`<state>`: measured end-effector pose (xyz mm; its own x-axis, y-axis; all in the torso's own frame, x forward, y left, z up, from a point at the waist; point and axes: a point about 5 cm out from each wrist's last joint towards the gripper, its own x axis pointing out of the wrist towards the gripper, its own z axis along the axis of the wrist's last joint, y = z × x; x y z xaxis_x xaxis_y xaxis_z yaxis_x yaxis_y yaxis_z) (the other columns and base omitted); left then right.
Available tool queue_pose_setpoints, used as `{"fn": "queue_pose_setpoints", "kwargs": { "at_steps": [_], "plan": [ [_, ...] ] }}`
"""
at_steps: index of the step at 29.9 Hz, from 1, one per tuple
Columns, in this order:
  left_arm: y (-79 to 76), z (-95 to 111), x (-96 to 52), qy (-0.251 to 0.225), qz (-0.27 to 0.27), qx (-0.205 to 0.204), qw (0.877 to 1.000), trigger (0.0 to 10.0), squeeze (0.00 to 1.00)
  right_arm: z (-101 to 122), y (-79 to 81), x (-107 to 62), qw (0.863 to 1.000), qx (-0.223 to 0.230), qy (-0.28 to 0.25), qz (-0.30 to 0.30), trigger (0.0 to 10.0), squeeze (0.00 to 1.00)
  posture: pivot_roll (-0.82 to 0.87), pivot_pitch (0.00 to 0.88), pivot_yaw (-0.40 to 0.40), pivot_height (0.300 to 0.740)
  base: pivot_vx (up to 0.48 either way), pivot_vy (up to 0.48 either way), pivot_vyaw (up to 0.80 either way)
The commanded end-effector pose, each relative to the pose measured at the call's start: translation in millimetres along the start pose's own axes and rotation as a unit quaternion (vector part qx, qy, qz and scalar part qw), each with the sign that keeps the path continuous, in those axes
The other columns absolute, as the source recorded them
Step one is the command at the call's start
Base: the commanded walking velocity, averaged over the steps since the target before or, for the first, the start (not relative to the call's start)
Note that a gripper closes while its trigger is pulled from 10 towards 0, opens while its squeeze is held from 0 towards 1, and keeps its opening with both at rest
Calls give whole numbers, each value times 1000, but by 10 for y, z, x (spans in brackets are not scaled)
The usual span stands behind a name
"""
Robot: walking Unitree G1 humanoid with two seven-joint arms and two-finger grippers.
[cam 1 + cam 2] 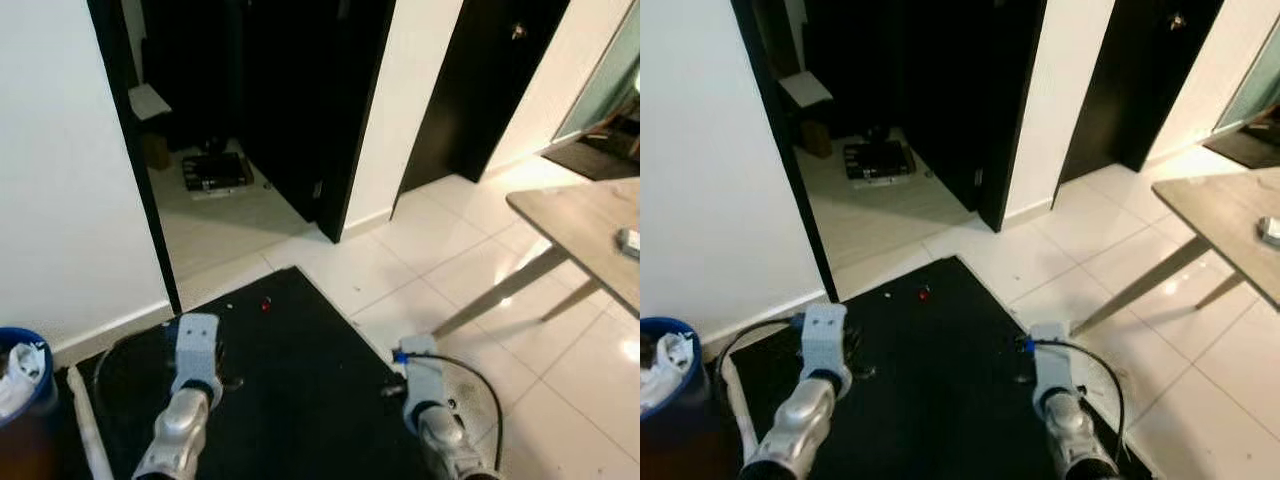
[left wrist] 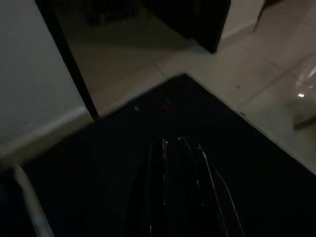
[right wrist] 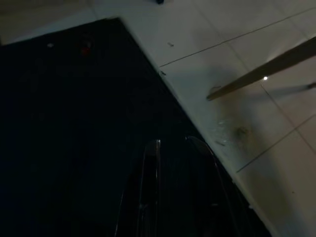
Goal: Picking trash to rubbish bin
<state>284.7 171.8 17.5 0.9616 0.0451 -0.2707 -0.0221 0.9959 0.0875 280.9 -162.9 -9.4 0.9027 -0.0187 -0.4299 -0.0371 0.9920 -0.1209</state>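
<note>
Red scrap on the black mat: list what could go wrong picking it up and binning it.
1. The red scrap is tiny and lies flat on the black mat, so the end effector may well miss it.
2. The blue bin at the robot's far left already holds white trash; a drop could bounce out.
3. The cable looping by the right arm might snag on a reach.

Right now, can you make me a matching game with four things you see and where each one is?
Things:
1. bin
2. red scrap
3. table
4. mat

Places:
A. on the mat's far end
B. by the wall on the robot's left
C. under both arms
D. on the robot's right, over the tiles

Pairs: 1-B, 2-A, 3-D, 4-C
</note>
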Motion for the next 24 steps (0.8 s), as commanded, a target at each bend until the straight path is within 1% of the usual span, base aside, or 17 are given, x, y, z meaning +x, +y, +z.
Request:
{"fn": "queue_pose_setpoints", "kwargs": {
  "at_steps": [1,4,6,8,11,15,17,24],
  "plan": [
    [-4,-9,-11,-7,2,20,1000,10000,0,-65,29,-24,1000,4,11,2,10000,0,29,41,-27,740,0,0,-800],
    [-33,-4,-11,-6,-13,18,1000,10000,0,-63,24,-25,1000,3,9,0,10000,0,29,38,-25,740,0,0,-800],
    [-82,-34,-17,12,-50,-13,999,10000,0,-71,20,-29,1000,3,9,-2,10000,0,32,35,-24,740,0,0,-800],
    [-90,-50,-19,18,-57,-17,998,10000,0,-74,18,-30,1000,2,10,-5,10000,0,33,33,-21,740,0,0,-800],
    [-92,-93,-26,31,-62,-10,998,10000,0,-82,13,-31,1000,0,12,-10,10000,0,33,33,-19,740,0,0,-800],
    [-8,-214,-52,57,-42,23,997,10000,0,-117,11,-42,1000,0,19,-17,10000,0,29,26,-8,740,0,0,-800],
    [23,-263,-67,67,-44,33,996,10000,0,-137,12,-53,1000,-5,21,-18,10000,0,28,23,-4,740,0,0,-800],
    [71,-325,-104,81,-50,30,995,10000,0,-286,-21,-121,999,-29,41,-18,10000,0,29,16,-3,740,0,0,-800]
  ]
}}
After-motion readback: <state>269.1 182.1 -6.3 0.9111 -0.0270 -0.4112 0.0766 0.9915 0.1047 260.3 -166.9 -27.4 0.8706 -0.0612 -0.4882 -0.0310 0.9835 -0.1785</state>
